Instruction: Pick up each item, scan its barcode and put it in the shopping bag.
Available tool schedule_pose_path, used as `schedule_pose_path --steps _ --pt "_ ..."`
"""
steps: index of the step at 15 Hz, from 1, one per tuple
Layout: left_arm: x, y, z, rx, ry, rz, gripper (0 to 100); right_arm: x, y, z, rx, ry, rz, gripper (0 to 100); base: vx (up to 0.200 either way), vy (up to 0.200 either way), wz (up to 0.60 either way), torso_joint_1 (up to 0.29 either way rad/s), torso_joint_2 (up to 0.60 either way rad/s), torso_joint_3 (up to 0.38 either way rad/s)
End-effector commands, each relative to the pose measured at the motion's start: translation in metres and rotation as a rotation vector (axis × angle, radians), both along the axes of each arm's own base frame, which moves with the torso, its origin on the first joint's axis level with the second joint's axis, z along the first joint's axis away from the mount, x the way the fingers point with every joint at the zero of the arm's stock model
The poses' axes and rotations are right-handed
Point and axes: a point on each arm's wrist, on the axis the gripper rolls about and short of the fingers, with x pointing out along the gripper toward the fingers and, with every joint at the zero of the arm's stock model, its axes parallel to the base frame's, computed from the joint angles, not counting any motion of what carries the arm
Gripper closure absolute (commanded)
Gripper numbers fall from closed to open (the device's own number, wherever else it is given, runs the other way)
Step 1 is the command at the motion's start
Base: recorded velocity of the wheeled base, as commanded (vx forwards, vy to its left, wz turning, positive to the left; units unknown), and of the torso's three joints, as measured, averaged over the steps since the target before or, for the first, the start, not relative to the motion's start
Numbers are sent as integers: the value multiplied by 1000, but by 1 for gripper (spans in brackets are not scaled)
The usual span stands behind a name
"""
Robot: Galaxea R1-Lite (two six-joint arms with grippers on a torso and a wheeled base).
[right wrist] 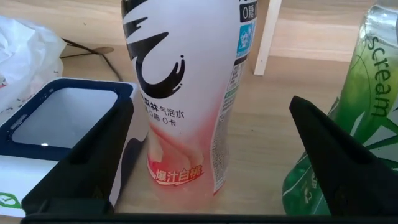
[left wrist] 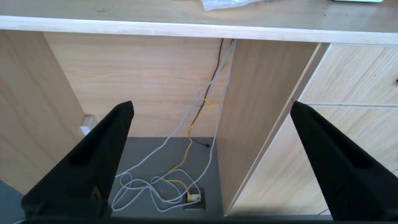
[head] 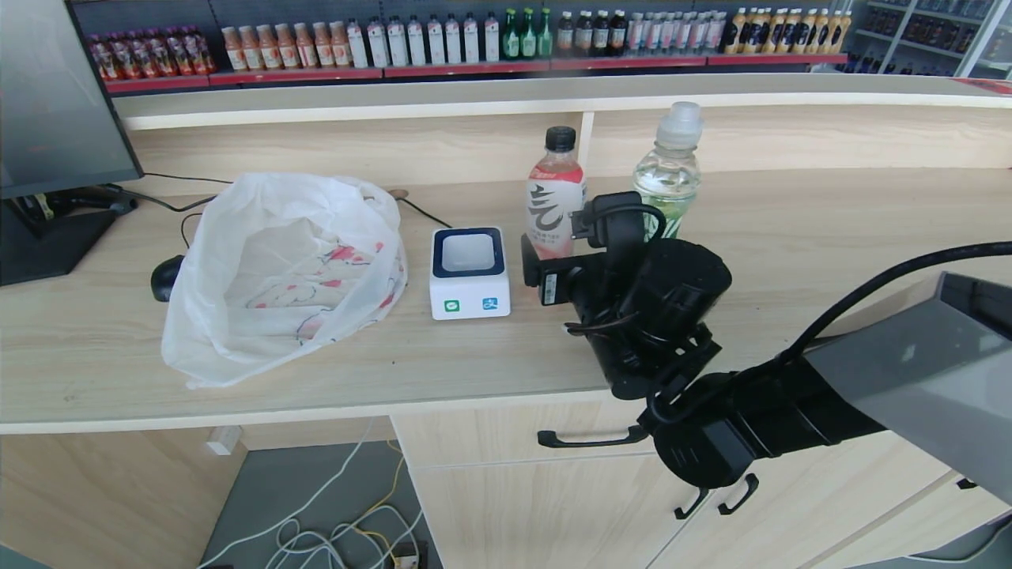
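A pink-and-white bottle (head: 553,201) with a black cap stands upright on the wooden counter (head: 830,237), and a clear green-labelled bottle (head: 668,170) stands just to its right. My right gripper (right wrist: 211,102) is open, level with the pink bottle (right wrist: 186,93), one finger on each side and neither touching it. The green bottle (right wrist: 360,112) is just outside one finger. A white-and-blue scanner box (head: 469,273) sits left of the bottles, and the white shopping bag (head: 285,269) lies open beyond it. My left gripper (left wrist: 211,106) hangs open and empty just in front of the counter edge.
A monitor (head: 55,95) and a black mouse (head: 166,278) occupy the counter's left end. A raised back ledge (head: 474,103) runs behind the bottles. Drawer fronts with black handles (head: 589,438) sit under the counter, and loose cables (left wrist: 161,186) lie on the floor of the recess.
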Motion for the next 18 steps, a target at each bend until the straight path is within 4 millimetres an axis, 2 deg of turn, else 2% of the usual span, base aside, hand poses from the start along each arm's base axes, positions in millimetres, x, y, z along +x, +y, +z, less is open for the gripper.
schedule_pose_path --steps 1,7,12,18 --pt "0 0 0 0 -1 0 0 10 5 0 12 -15 -6 0 0 0 0 0 0 0" --pt "0 0 0 0 -1 0 0 24 17 4 12 -14 -5 0 0 0 0 0 0 0" --pt "0 0 0 0 -1 0 0 36 14 -2 12 -14 -25 0 0 0 0 0 0 0" --pt "0 0 0 0 -1 0 0 40 15 -6 10 -13 -27 0 0 0 0 0 0 0"
